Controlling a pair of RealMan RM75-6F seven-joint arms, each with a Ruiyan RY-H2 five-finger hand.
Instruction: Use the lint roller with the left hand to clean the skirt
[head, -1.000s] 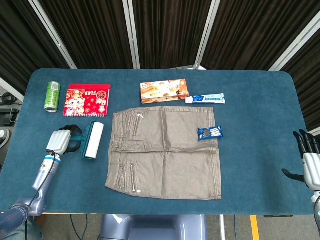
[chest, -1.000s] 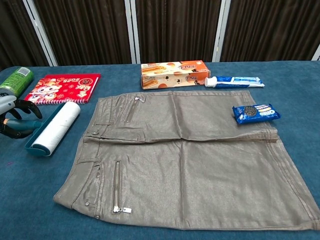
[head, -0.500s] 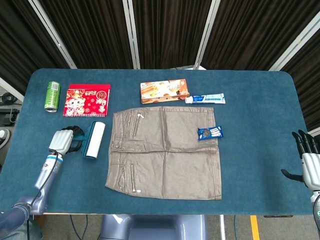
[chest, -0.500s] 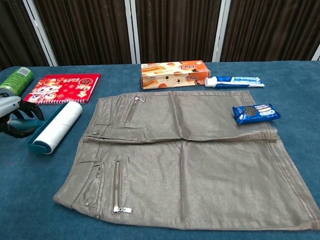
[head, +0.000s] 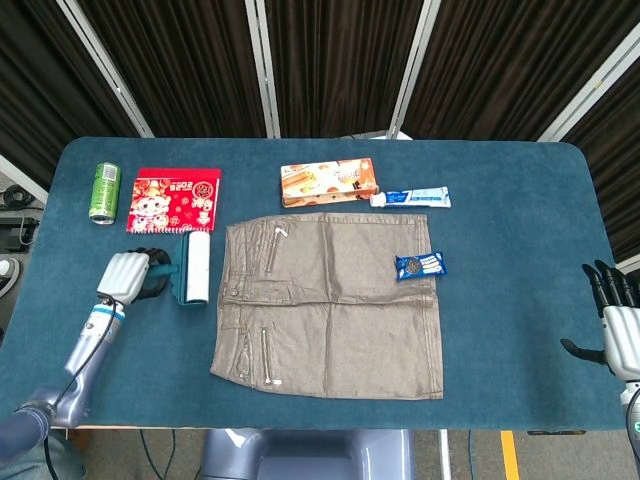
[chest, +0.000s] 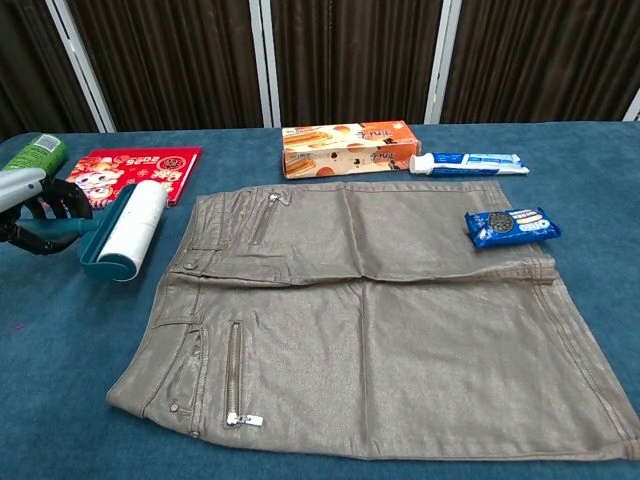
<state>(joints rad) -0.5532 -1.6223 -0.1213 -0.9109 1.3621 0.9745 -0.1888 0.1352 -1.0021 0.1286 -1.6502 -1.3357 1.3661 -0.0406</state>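
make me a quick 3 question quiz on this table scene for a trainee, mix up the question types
1. True or false: the lint roller already lies on the skirt.
2. Multiple choice: what lies on the skirt near its right edge? A) the green can B) a blue snack packet C) the toothpaste tube
3. Fill in: the left hand grips the roller by its ____.

Key:
1. False; the roller is beside the skirt's left edge, just above the table.
2. B, the blue snack packet. The green can and toothpaste tube are on the cloth.
3. Handle. The right hand holds nothing.
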